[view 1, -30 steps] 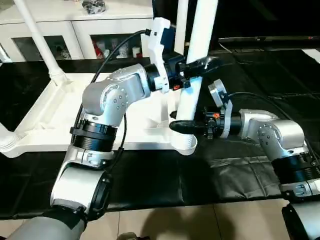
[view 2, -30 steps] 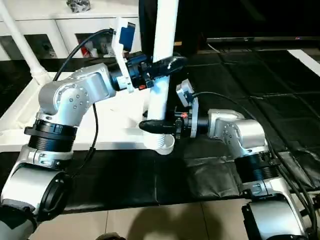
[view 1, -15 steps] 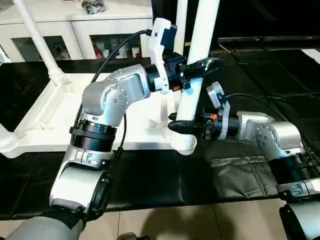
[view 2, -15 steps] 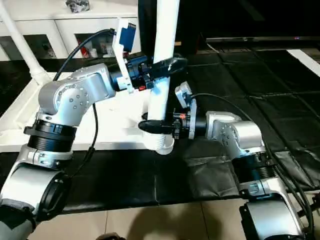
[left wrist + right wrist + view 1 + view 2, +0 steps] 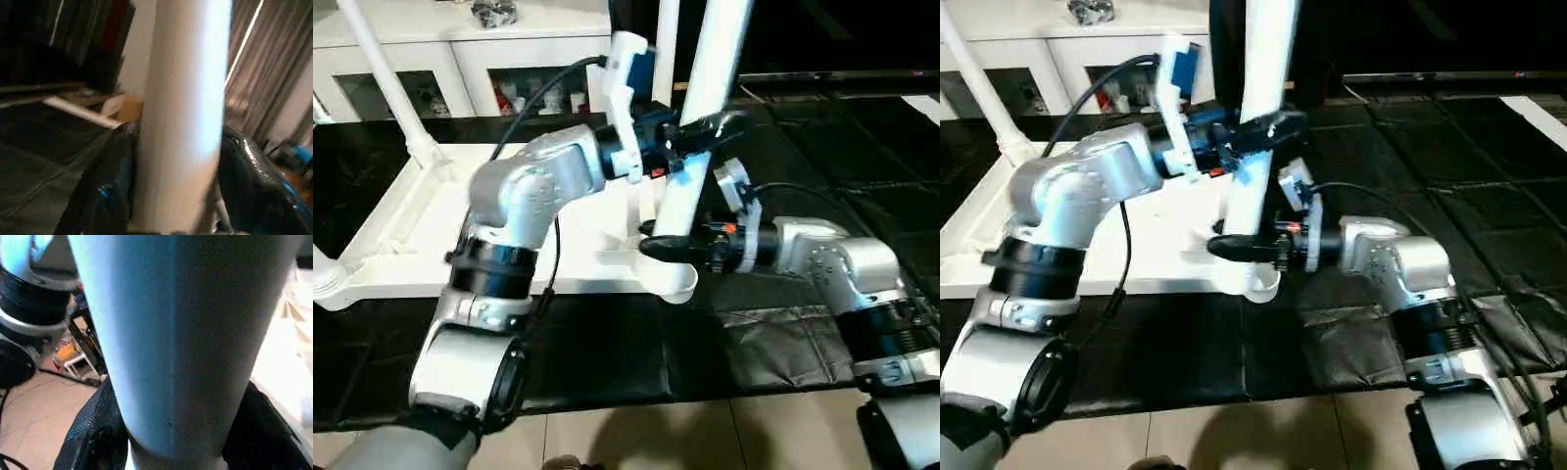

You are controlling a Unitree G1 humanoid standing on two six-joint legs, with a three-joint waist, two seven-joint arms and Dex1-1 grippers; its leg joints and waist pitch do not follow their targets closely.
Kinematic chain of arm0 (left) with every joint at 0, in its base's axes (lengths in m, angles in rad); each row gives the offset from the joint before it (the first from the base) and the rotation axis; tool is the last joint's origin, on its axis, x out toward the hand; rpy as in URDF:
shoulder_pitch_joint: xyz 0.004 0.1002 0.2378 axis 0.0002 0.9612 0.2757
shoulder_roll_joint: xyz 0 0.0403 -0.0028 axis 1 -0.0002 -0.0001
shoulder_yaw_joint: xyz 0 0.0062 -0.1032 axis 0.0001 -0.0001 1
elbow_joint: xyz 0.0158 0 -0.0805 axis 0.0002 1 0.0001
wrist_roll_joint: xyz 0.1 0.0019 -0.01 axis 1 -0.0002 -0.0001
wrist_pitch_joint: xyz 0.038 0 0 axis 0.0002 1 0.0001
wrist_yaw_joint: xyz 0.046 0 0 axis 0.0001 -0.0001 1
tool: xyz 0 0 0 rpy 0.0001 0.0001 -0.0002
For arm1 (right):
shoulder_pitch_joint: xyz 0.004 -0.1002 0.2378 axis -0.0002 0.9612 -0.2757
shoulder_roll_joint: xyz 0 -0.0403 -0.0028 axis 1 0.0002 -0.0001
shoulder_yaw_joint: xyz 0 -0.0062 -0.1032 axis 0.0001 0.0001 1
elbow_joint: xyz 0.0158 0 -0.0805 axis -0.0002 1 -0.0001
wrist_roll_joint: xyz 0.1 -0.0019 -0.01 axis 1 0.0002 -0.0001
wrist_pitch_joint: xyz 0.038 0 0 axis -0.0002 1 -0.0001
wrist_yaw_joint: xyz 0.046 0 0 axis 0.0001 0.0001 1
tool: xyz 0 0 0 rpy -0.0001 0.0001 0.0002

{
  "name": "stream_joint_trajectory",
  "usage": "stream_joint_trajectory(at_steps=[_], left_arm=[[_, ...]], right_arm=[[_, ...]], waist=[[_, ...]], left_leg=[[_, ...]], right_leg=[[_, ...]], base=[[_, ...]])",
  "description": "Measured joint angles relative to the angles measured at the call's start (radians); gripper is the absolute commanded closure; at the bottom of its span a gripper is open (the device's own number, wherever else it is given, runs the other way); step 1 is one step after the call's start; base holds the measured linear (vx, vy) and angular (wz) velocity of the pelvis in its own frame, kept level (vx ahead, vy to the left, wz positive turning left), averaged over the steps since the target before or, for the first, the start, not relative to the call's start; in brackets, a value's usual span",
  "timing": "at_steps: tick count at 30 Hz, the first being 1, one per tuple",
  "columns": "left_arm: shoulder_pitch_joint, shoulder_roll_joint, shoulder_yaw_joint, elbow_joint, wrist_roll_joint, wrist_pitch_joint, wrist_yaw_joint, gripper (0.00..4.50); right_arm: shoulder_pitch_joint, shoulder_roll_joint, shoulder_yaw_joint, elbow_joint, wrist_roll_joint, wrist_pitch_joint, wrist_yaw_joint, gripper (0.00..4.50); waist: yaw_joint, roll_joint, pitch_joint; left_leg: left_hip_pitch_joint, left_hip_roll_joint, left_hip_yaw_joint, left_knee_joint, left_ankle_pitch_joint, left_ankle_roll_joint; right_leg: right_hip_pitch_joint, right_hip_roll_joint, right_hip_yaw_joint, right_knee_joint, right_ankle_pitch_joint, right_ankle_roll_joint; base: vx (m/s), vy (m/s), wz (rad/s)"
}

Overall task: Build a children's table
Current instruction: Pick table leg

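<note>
The children's table top lies upside down, white, with its ribbed side up. A white leg rises from the near right corner socket, leaning slightly right. My left gripper is shut on this leg partway up; in the left wrist view its fingers press both sides of the leg. Just above the socket, my right gripper is shut on the leg's base, and its fingers hug the leg. Another leg stands at the far left corner, and one more at the back.
A white glass-door cabinet stands behind the work surface, which is covered in black mats. The near left corner socket is at the picture's edge. Tiled floor shows beyond the front edge.
The held leg's top has tipped a little to the right. My right gripper has slid slightly left at the leg's base, and my left arm has shifted a bit.
</note>
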Motion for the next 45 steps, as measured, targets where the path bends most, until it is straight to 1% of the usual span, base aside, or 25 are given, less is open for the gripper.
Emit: stream_joint_trajectory(at_steps=[2, 3, 6, 7, 9, 10, 11, 13, 16, 18, 19, 21, 22, 23, 24, 26, 28, 29, 31, 32, 35, 37, 39, 43, 45], left_arm=[[-0.001, -0.011, 0.04, -0.005, -0.05, 0.02, 0.014, 1.45], [-0.001, -0.014, 0.052, -0.006, -0.065, 0.028, 0.016, 1.33], [-0.001, -0.019, 0.079, -0.006, -0.103, 0.049, 0.029, 1.18], [-0.001, -0.021, 0.091, -0.006, -0.115, 0.059, 0.033, 1.04], [0.0, -0.027, 0.137, -0.006, -0.161, 0.075, 0.051, 0.87], [0.0, -0.027, 0.152, -0.006, -0.183, 0.083, 0.051, 0.87], [0.0, -0.027, 0.163, -0.017, -0.214, 0.092, 0.046, 0.83], [-0.005, -0.012, 0.198, -0.04, -0.279, 0.107, 0.044, 0.83], [-0.015, 0.035, 0.258, -0.024, -0.294, 0.104, 0.047, 0.83], [-0.019, 0.064, 0.259, -0.002, -0.284, 0.102, 0.035, 0.83], [-0.019, 0.081, 0.244, 0.003, -0.263, 0.096, 0.018, 0.83], [-0.001, 0.147, 0.155, 0.002, -0.157, 0.039, -0.045, 0.83], [0.018, 0.197, 0.086, 0.0, -0.085, -0.006, -0.076, 0.83], [0.048, 0.253, -0.008, 0.011, 0.013, -0.068, -0.104, 0.83], [0.066, 0.28, -0.073, 0.029, 0.086, -0.112, -0.113, 0.83], [0.102, 0.299, -0.167, 0.082, 0.19, -0.172, -0.121, 0.83], [0.106, 0.293, -0.22, 0.122, 0.254, -0.214, -0.103, 0.83], [0.092, 0.278, -0.232, 0.169, 0.298, -0.243, -0.05, 0.83], [0.069, 0.255, -0.232, 0.223, 0.339, -0.27, 0.019, 0.83], [0.048, 0.23, -0.227, 0.257, 0.356, -0.293, 0.056, 0.83], [0.01, 0.169, -0.21, 0.285, 0.366, -0.352, 0.089, 0.83], [-0.003, 0.145, -0.211, 0.273, 0.361, -0.373, 0.073, 0.83], [-0.003, 0.138, -0.221, 0.241, 0.353, -0.379, 0.038, 0.83], [0.014, 0.148, -0.267, 0.165, 0.357, -0.408, -0.04, 0.83], [0.022, 0.164, -0.276, 0.143, 0.363, -0.417, -0.071, 0.83]], right_arm=[[0.002, 0.002, -0.012, -0.01, 0.009, 0.004, -0.003, 2.52], [0.002, 0.003, -0.017, -0.016, 0.01, 0.004, -0.005, 2.52], [0.005, 0.019, -0.028, -0.019, 0.015, -0.002, -0.021, 2.52], [0.008, 0.027, -0.032, -0.019, 0.02, -0.008, -0.031, 2.52], [0.016, 0.056, -0.058, -0.021, 0.023, -0.03, -0.076, 2.52], [0.016, 0.064, -0.074, -0.015, 0.024, -0.035, -0.102, 2.52], [0.018, 0.069, -0.102, 0.005, 0.025, -0.039, -0.141, 2.52], [0.05, 0.075, -0.154, 0.037, 0.018, -0.054, -0.226, 2.55], [0.083, 0.078, -0.179, 0.038, -0.002, -0.069, -0.289, 2.59], [0.088, 0.078, -0.192, 0.036, -0.007, -0.076, -0.315, 2.59], [0.092, 0.078, -0.192, 0.031, -0.008, -0.086, -0.32, 2.59], [0.11, 0.08, -0.19, 0.024, -0.021, -0.121, -0.331, 2.59], [0.122, 0.083, -0.191, 0.022, -0.037, -0.148, -0.347, 2.59], [0.14, 0.084, -0.193, 0.022, -0.056, -0.183, -0.369, 2.59], [0.15, 0.085, -0.198, 0.022, -0.068, -0.205, -0.383, 2.59], [0.159, 0.091, -0.203, 0.021, -0.081, -0.234, -0.398, 2.59], [0.17, 0.095, -0.203, 0.002, -0.091, -0.256, -0.404, 2.59], [0.184, 0.096, -0.192, -0.025, -0.1, -0.273, -0.404, 2.59], [0.198, 0.096, -0.166, -0.053, -0.12, -0.289, -0.401, 2.59], [0.207, 0.086, -0.143, -0.063, -0.139, -0.293, -0.401, 2.59], [0.211, 0.083, -0.082, -0.059, -0.194, -0.296, -0.41, 2.59], [0.21, 0.089, -0.062, -0.04, -0.214, -0.312, -0.412, 2.59], [0.21, 0.091, -0.06, -0.024, -0.229, -0.329, -0.414, 2.59], [0.211, 0.085, -0.059, -0.024, -0.247, -0.34, -0.419, 2.59], [0.211, 0.082, -0.059, -0.023, -0.254, -0.35, -0.426, 2.59]], waist=[[0.001, 0.0, 0.0], [0.001, 0.0, 0.0], [0.0, 0.0, 0.0], [0.0, 0.0, 0.0], [-0.001, 0.0, 0.0], [-0.001, 0.0, 0.0], [-0.001, 0.0, 0.0], [0.002, 0.001, -0.001], [-0.004, 0.002, -0.001], [-0.006, 0.002, -0.001], [-0.006, 0.002, -0.001], [-0.006, 0.004, -0.002], [-0.006, 0.006, -0.003], [-0.008, 0.008, -0.005], [-0.009, 0.009, -0.004], [-0.009, 0.009, -0.004], [-0.007, 0.01, -0.004], [-0.007, 0.011, -0.004], [-0.009, 0.011, -0.003], [-0.009, 0.011, -0.003], [-0.008, 0.011, -0.003], [-0.008, 0.011, -0.004], [-0.009, 0.011, -0.004], [-0.008, 0.011, -0.004], [-0.01, 0.011, -0.004]], left_leg=[[0.0, 0.0, 0.0, 0.001, 0.0, 0.0], [0.0, 0.0, 0.0, 0.002, 0.0, 0.0], [0.001, 0.0, 0.0, 0.002, 0.0, 0.0], [0.001, 0.0, 0.0, 0.002, 0.0, 0.0], [0.001, 0.0, 0.0, 0.002, 0.0, 0.0], [0.001, 0.0, -0.001, 0.002, 0.0, 0.0], [0.001, 0.0, -0.001, 0.002, 0.0, 0.0], [0.005, 0.0, -0.001, 0.002, 0.0, 0.0], [0.005, 0.0, -0.001, 0.002, 0.0, 0.0], [0.006, 0.0, 0.0, 0.002, 0.0, -0.001], [0.007, 0.0, 0.0, 0.002, 0.0, -0.001], [0.008, 0.0, 0.0, 0.001, -0.001, -0.002], [0.01, 0.0, 0.0, 0.0, -0.001, -0.002], [0.013, 0.0, 0.0, -0.002, -0.003, -0.005], [0.013, -0.001, 0.0, -0.002, -0.003, -0.005], [0.012, -0.001, -0.001, -0.002, -0.002, -0.007], [0.011, -0.001, -0.001, -0.002, -0.001, -0.007], [0.011, -0.001, -0.001, -0.002, -0.002, -0.007], [0.011, -0.001, -0.001, -0.002, -0.002, -0.007], [0.01, -0.001, -0.001, -0.002, -0.002, -0.007], [0.01, -0.001, -0.001, -0.002, -0.001, -0.006], [0.01, -0.001, -0.001, -0.002, -0.002, -0.006], [0.01, 0.0, -0.001, -0.003, -0.001, -0.006], [0.01, 0.0, 0.0, -0.004, -0.001, -0.006], [0.01, 0.0, 0.0, -0.004, -0.001, -0.006]], right_leg=[[0.0, 0.0, 0.0, 0.0, 0.0, 0.0], [0.0, 0.0, 0.0, 0.001, 0.0, 0.0], [0.001, 0.0, 0.0, 0.001, 0.0, 0.0], [0.001, 0.0, 0.0, 0.001, 0.0, 0.0], [0.0, 0.0, 0.0, 0.001, 0.0, 0.0], [0.001, 0.0, 0.0, 0.001, 0.0, 0.0], [0.001, 0.0, 0.0, 0.001, 0.0, 0.0], [0.0, 0.0, 0.0, 0.001, 0.0, 0.0], [0.0, 0.0, 0.0, 0.001, 0.0, 0.0], [0.001, 0.0, 0.0, 0.001, 0.0, 0.0], [0.002, 0.0, 0.0, 0.001, 0.0, 0.0], [0.003, 0.0, 0.0, 0.001, 0.0, 0.0], [0.005, 0.0, 0.001, 0.0, 0.0, 0.001], [0.007, 0.0, 0.001, -0.001, -0.001, 0.001], [0.007, 0.0, 0.001, -0.001, -0.001, 0.001], [0.006, 0.0, 0.0, -0.001, 0.0, 0.001], [0.006, 0.0, 0.0, -0.001, 0.0, 0.001], [0.006, 0.0, 0.001, -0.001, 0.0, 0.001], [0.006, 0.0, 0.0, -0.001, 0.0, 0.001], [0.006, 0.0, 0.0, -0.001, 0.0, 0.001], [0.006, 0.0, 0.0, -0.002, 0.0, 0.001], [0.006, 0.0, 0.001, -0.002, 0.0, 0.001], [0.005, 0.0, 0.001, -0.002, 0.0, 0.001], [0.005, 0.0, 0.001, -0.001, 0.0, 0.001], [0.005, 0.0, 0.001, -0.001, 0.0, 0.001]], base=[[0.0, 0.0, 0.0], [0.0, 0.0, 0.0], [0.0, 0.0, 0.0], [0.0, 0.0, 0.0], [0.0, 0.0, 0.0], [0.0, 0.0, 0.0], [0.0, 0.0, 0.0], [0.0, 0.0, 0.0], [0.0, 0.0, 0.0], [0.0, 0.0, 0.0], [0.0, 0.0, 0.0], [0.0, 0.0, 0.0], [0.0, 0.0, 0.0], [0.0, 0.0, 0.0], [0.0, 0.0, 0.0], [0.0, 0.0, 0.0], [0.0, 0.0, 0.0], [0.0, 0.0, 0.0], [0.0, 0.0, 0.0], [0.0, 0.0, 0.0], [0.0, 0.0, 0.0], [0.0, 0.0, 0.0], [0.0, 0.0, 0.0], [0.0, 0.0, 0.0], [0.0, 0.0, 0.0]])
